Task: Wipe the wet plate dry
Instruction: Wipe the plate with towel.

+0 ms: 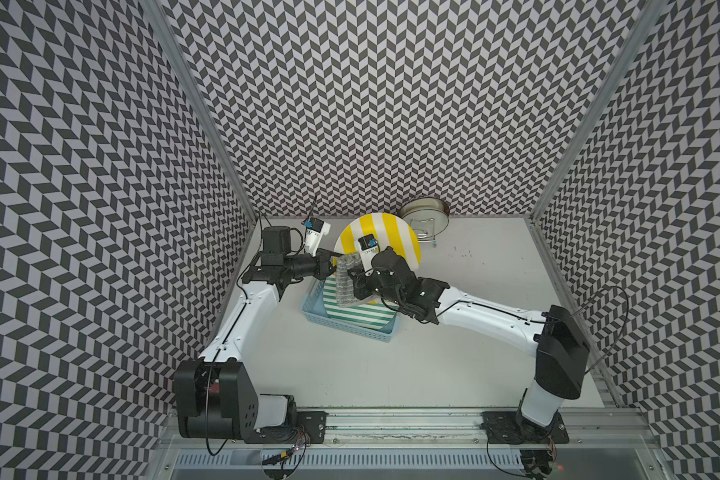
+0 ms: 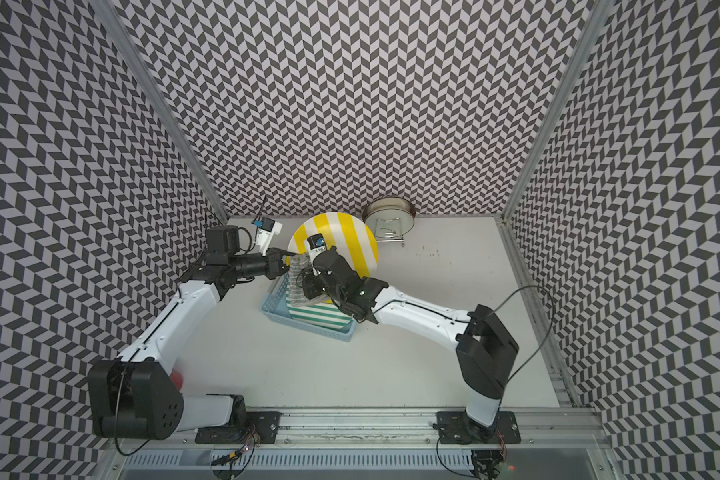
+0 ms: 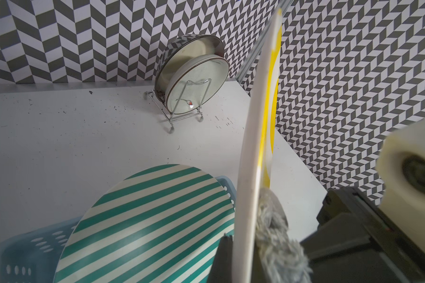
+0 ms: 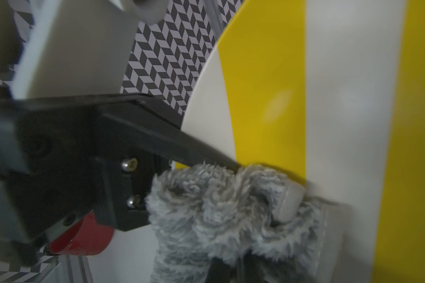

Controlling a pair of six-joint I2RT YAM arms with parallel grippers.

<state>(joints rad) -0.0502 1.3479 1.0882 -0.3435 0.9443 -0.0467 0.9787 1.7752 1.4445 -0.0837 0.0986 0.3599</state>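
Grey cloth [image 1: 344, 286] in closed right gripper [image 1: 352, 279]

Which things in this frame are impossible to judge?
- Water on the yellow plate: right wrist view blurred, top views too small.
- Right gripper: its tips are buried in the grey cloth in every view.
- Blue basket inside: covered by the green plate in both top views.

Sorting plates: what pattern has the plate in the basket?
Plate: teal and white stripes; left wrist view.
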